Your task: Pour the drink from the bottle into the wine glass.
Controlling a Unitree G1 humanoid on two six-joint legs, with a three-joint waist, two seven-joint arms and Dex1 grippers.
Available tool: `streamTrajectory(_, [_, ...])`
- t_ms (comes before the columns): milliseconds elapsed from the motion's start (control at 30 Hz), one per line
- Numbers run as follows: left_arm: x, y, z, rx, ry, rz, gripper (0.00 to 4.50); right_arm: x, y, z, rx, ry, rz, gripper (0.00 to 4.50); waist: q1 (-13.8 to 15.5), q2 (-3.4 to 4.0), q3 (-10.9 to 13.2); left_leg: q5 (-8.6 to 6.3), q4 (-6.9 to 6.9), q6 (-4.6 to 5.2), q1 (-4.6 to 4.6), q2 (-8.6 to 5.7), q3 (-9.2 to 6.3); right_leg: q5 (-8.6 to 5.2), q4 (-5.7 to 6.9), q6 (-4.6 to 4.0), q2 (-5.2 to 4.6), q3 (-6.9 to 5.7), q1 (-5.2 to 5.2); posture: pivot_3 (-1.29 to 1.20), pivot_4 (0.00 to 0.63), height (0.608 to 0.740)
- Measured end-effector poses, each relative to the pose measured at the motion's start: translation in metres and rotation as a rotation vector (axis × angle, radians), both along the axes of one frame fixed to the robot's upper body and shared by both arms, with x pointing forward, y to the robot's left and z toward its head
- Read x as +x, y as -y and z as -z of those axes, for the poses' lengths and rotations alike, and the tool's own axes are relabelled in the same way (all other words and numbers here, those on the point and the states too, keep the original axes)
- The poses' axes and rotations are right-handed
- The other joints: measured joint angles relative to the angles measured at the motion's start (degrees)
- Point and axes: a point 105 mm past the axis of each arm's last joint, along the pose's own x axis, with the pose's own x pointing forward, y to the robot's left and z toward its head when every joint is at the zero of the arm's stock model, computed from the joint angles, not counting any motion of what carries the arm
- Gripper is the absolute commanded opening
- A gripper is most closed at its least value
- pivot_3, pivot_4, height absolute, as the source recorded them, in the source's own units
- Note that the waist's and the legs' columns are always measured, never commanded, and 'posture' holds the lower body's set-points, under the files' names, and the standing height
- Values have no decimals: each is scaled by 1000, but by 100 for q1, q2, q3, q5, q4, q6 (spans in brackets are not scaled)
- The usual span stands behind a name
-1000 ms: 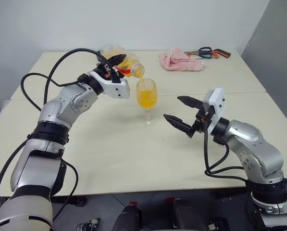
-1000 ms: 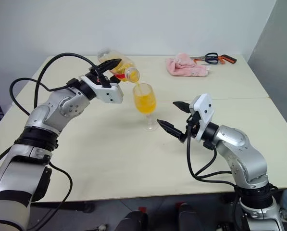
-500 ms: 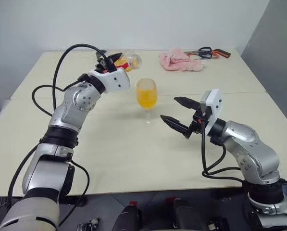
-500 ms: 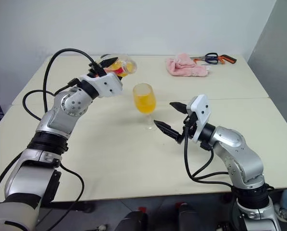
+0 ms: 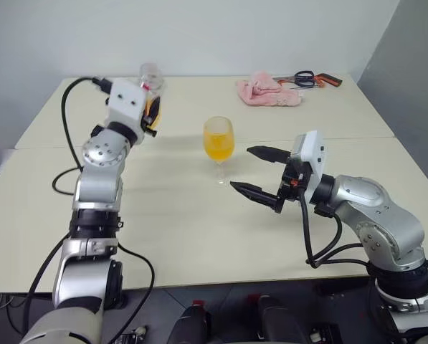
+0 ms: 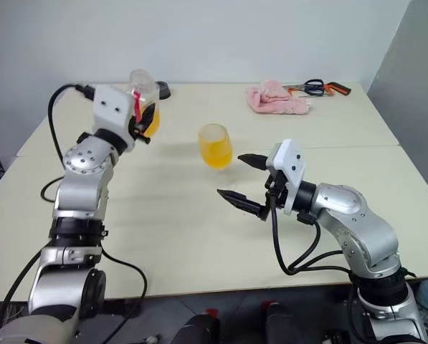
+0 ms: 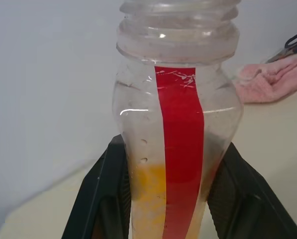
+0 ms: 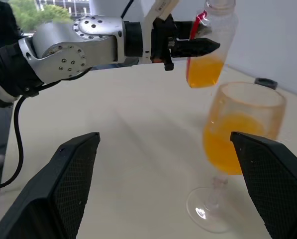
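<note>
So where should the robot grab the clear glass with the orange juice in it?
Best by the thin stem of the clear stemmed wine glass, under its round bowl, coming level from the open right fingers' side. It stands upright and full, so keep it level.

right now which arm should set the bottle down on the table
Left. Its gripper is already shut on the upright bottle, held above the table. The right gripper is open and empty by the wine glass.

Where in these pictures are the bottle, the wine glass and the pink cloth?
bottle (image 7: 178,149): left wrist view, on its red label stripe.
wine glass (image 5: 219,139): left eye view, on its orange-filled bowl.
pink cloth (image 5: 266,91): left eye view, on its crumpled middle.
</note>
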Motion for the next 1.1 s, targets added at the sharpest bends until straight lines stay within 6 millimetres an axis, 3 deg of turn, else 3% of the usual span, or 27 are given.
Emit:
streamTrajectory(200, [-23,-26,35,-224,-141,-52,1636,-6,-8,15,-106,-46,-46,4500,32,-2,-1,0,5,0,-5,0,-1,4,-4,3,-3,1,0,0,150,740])
streamTrajectory(500, [-43,-35,75,-394,-241,-42,1636,1,-15,25,-157,-61,-44,4500,43,-5,-3,0,6,0,-4,1,1,9,-7,3,-6,2,0,0,150,740])
streamTrajectory(700, [-41,-31,80,-376,-222,-17,1635,1,-19,27,-164,-60,-50,4500,47,-7,-4,0,6,0,-4,0,4,10,-8,3,-6,3,1,0,150,740])
streamTrajectory(967, [-41,-27,84,-360,-207,-8,4316,-1,-18,28,-175,-68,-69,4500,46,-7,-4,-1,5,0,-4,1,3,10,-8,2,-6,3,1,0,150,740])
streamTrajectory(1100, [-43,-28,88,-357,-211,-10,4462,-2,-17,29,-182,-73,-80,4500,46,-7,-4,-1,5,1,-3,2,3,10,-8,2,-6,2,1,0,150,740])
